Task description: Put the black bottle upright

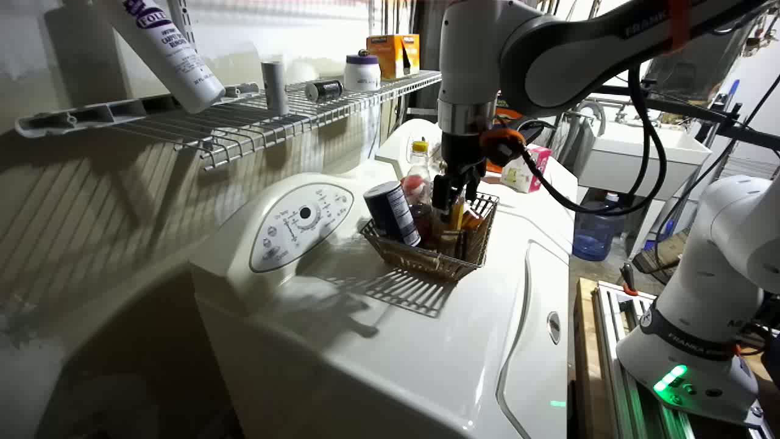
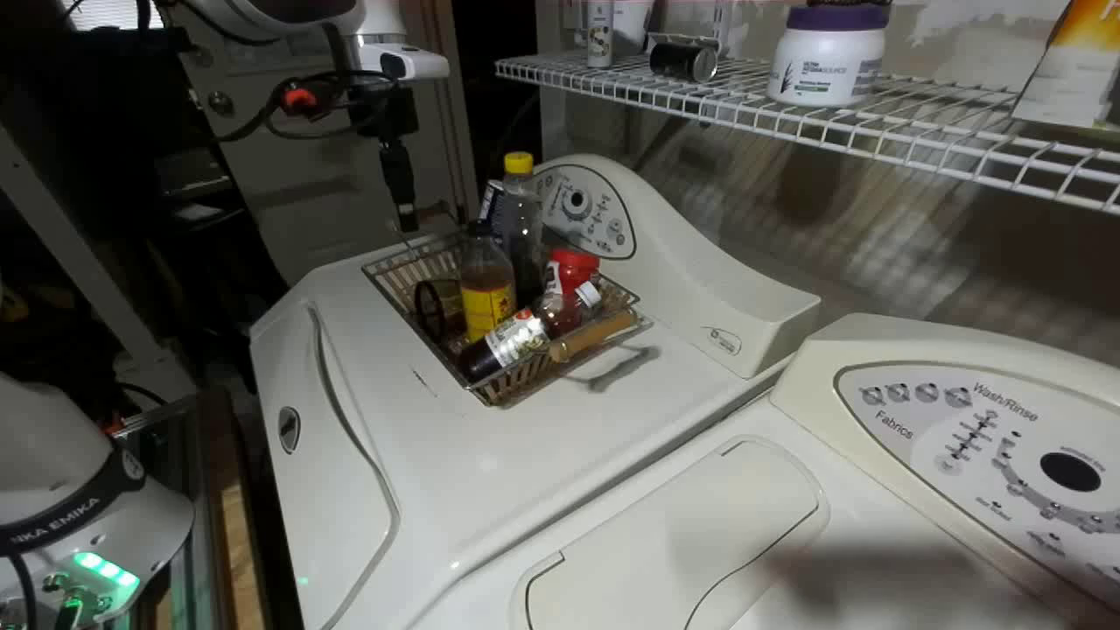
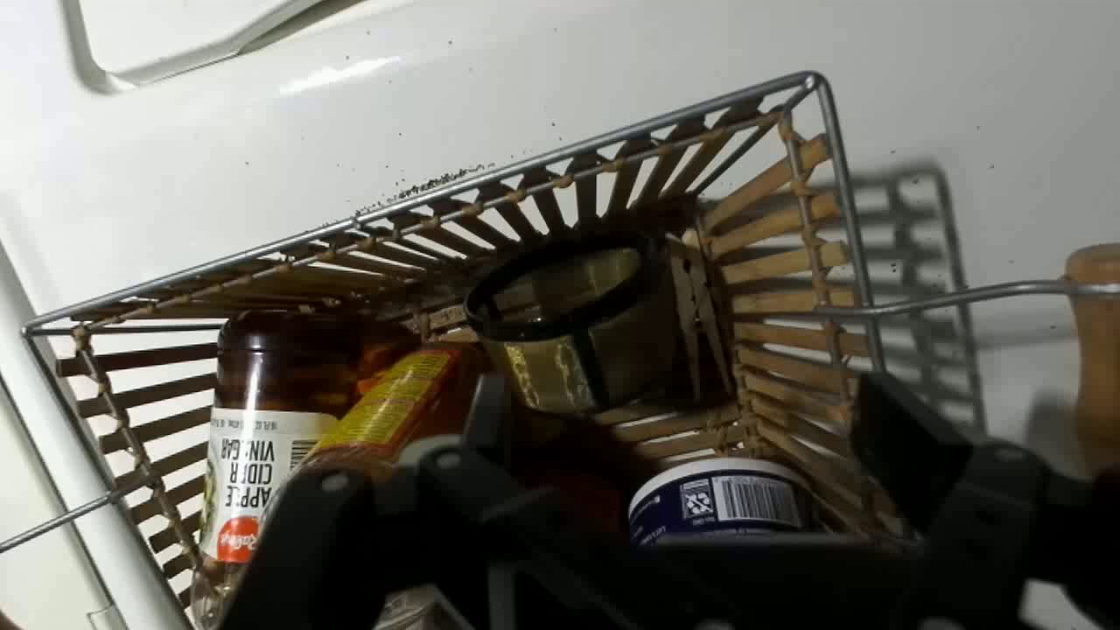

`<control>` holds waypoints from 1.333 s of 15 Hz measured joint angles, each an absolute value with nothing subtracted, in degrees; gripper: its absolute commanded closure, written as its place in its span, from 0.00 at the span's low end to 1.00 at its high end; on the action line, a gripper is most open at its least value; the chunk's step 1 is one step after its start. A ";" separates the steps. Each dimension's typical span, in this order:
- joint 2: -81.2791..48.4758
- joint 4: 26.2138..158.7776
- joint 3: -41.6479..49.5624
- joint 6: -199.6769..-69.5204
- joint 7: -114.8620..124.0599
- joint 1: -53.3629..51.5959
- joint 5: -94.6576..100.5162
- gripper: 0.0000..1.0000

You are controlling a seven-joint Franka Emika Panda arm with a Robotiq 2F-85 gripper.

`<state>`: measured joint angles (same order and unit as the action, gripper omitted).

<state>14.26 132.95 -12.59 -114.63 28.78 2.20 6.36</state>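
The black bottle [image 1: 323, 91] is a small dark cylinder lying on its side on the wire shelf [image 1: 244, 145]. It also lies on the shelf in an exterior view [image 2: 683, 62], one round end facing the camera. It is out of the wrist view. My gripper [image 1: 458, 192] points down above the wicker basket [image 1: 426, 261], well below and away from the bottle. In the wrist view the gripper [image 3: 689, 411] has its two fingers wide apart with nothing gripped between them. A dark blue container [image 3: 717, 503] with a white rim shows beyond the jaws, inside the basket.
On the shelf near the bottle stand a grey cylinder [image 1: 275, 87], a white tub with purple lid [image 1: 362, 74], an orange box [image 1: 393, 55] and a tilted white bottle [image 1: 170, 58]. The basket on the white washer [image 2: 420, 490] holds several bottles, including a tall yellow-capped one [image 2: 522, 219].
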 measured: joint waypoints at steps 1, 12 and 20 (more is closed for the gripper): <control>14.26 132.95 -12.59 -114.63 28.78 2.20 6.36 0.00; 14.26 132.95 -12.38 -114.63 28.78 1.99 6.36 0.00; 14.31 125.86 -10.55 -115.23 32.12 0.85 1.71 0.00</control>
